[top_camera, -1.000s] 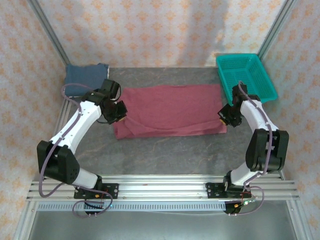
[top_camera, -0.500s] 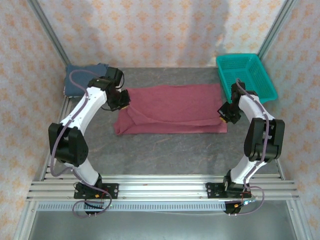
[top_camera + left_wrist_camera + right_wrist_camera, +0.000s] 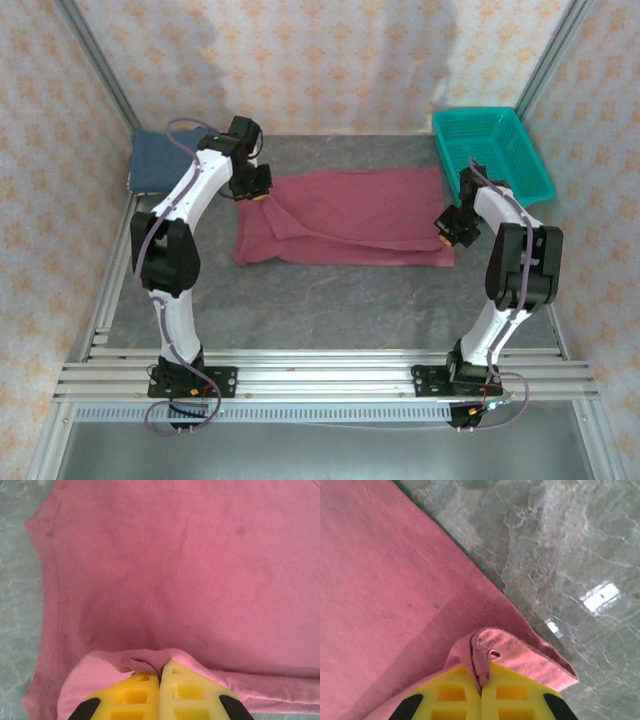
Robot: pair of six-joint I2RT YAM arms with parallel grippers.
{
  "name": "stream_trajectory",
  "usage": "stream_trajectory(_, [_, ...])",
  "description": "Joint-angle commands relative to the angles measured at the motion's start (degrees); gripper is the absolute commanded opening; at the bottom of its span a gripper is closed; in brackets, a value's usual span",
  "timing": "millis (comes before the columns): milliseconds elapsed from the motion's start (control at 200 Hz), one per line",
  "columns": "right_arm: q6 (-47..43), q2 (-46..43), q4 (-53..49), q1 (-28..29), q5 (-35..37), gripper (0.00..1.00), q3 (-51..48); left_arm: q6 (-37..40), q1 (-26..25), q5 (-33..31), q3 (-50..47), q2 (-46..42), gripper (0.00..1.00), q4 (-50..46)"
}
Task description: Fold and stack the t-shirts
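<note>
You are pinching the red shirt (image 3: 350, 215) at both ends. Your left gripper (image 3: 160, 672) is clenching a bunched ridge of cloth at its far left corner, and your right gripper (image 3: 481, 680) is clamping a small roll of the hem by the right edge between its yellow fingers (image 3: 512, 695). Gripping at both ends is probably letting you carry one long edge across evenly for a lengthwise fold. The shirt is lying spread across the middle of the table (image 3: 330, 295), with a flap doubled over at the left. The blue shirt (image 3: 165, 160) is sitting folded in the far left corner, likely waiting to be stacked, well apart from the teal basket (image 3: 475, 113).
</note>
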Motion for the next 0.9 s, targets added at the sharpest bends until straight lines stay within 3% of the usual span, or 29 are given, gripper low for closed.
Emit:
stream_trajectory(0, [1.5, 2.8, 4.1, -0.5, 1.9, 0.07, 3.7, 2.0, 0.4, -1.6, 5.6, 3.8, 0.0, -1.5])
stream_trajectory(55, [1.9, 4.2, 5.5, -0.5, 1.4, 0.15, 5.7, 1.5, 0.4, -1.4, 8.1, 5.8, 0.03, -1.0])
stream_trajectory(115, [2.1, 5.2, 5.5, -0.5, 1.1, 0.34, 8.8, 0.4, 0.4, -1.1, 11.6, 7.6, 0.31, -1.3])
stream_trajectory(210, [2.1, 3.6, 5.5, -0.5, 0.1, 0.56, 11.7, -1.5, 0.4, -0.2, 15.6, 7.7, 0.71, -1.9])
stream_trajectory(280, [1.2, -0.1, 6.0, -0.5, -0.3, 0.65, 11.0, -2.3, 0.5, -0.9, 15.5, 4.5, 0.88, -1.8])
stream_trajectory(430, [-1.1, -9.2, 3.3, -0.5, 0.0, 0.76, 6.2, -3.9, 1.0, -2.2, 4.3, -6.5, 0.93, -1.0])
stream_trajectory(656, [-3.6, -19.9, -0.7, -0.5, 0.0, 0.79, -5.6, -6.1, 1.7, -1.3, -25.3, -23.1, 0.93, 5.9])
stream_trajectory(766, [-4.1, -22.4, 2.7, -0.5, -0.5, 0.77, -12.5, -9.5, 2.8, 2.8, -36.7, -25.6, 0.86, 12.0])
stream_trajectory(896, [-4.5, -20.3, 7.8, -0.5, -1.1, 0.72, -16.1, -10.8, 2.8, 4.3, -42.9, -24.3, 0.73, 18.1])
